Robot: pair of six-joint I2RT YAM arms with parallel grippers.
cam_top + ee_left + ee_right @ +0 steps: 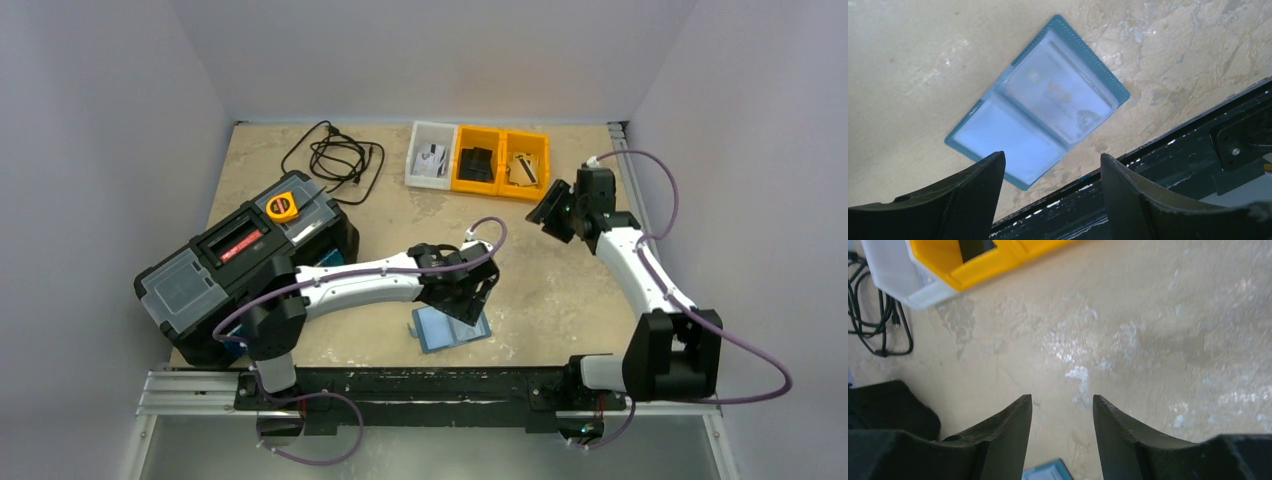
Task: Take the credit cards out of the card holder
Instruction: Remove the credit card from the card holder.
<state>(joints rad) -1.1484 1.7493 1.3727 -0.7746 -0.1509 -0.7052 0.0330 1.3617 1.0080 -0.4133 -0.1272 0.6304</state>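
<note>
Tan counter, black toolbox on its left side. Right of the toolbox the card holder lies open and flat, a pale credit card in one pocket. Over it the left claw, spread, empty. Far right of the toolbox the right claw, spread, empty.

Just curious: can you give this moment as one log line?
card holder: open, flat on table | card: in pocket | left fingers: open, above holder | right fingers: open, empty
</note>
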